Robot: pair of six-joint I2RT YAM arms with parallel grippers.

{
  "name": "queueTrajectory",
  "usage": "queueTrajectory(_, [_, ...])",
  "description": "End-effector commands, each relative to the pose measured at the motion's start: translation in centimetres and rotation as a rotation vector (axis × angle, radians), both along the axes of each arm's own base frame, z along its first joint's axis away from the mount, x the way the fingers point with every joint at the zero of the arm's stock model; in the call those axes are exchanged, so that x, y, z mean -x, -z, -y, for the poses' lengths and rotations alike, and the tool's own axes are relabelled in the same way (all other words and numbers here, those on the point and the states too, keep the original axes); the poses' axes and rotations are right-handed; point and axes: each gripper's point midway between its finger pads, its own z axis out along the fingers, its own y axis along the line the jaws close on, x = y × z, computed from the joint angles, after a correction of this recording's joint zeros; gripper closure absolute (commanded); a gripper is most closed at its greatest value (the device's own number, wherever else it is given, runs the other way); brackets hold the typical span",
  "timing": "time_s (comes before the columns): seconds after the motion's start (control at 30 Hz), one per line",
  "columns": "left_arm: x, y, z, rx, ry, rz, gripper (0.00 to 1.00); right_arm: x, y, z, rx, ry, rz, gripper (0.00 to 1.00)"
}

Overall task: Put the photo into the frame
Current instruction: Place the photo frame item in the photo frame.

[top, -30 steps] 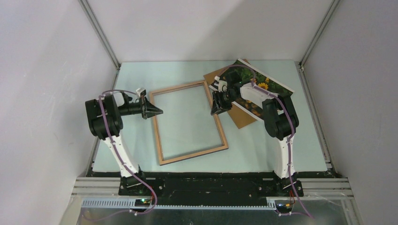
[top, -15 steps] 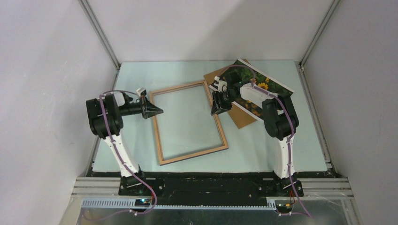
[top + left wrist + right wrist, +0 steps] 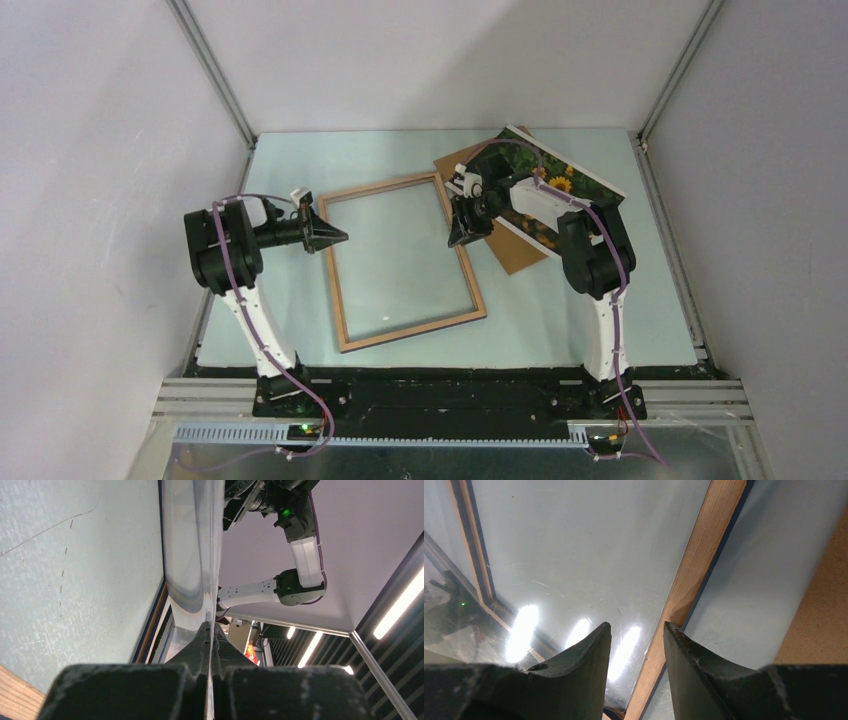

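Observation:
The frame (image 3: 410,330) lies light wood face up at the middle of the table, its clear pane glinting. My left gripper (image 3: 340,238) is at its left rail. In the left wrist view it (image 3: 210,627) is shut on a thin reflective sheet edge, apparently the pane (image 3: 192,555). My right gripper (image 3: 458,238) is open just above the frame's right rail (image 3: 704,555), one finger over it and the other over the pane. The photo (image 3: 565,180), sunflower side up, lies at the back right, partly hidden under the right arm.
A plain brown backing board (image 3: 512,252) lies under the photo, right of the frame, and shows at the right edge of the right wrist view (image 3: 824,620). White walls with metal posts close in the table on three sides.
My right gripper has edged very slightly left over the frame's right rail. The left arm and the frame have not visibly moved.

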Motion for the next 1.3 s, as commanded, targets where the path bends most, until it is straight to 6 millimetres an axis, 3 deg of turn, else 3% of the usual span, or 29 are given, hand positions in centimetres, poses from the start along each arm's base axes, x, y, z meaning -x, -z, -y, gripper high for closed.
queueTrajectory(0.0, [-0.5,-1.5,0.1,0.059,-0.01,0.014,1.0,0.1,0.1,-0.2,0.014,-0.016,0.021,0.52])
queueTrajectory(0.47, [-0.4,-2.0,0.4,0.108,-0.015,0.028,1.0,-0.3,0.1,0.1,0.036,-0.003,0.034,0.53])
queueTrajectory(1.27, [0.2,-2.7,1.1,0.135,-0.006,0.009,1.0,-1.6,-0.4,2.8,0.13,0.085,0.107,0.54])
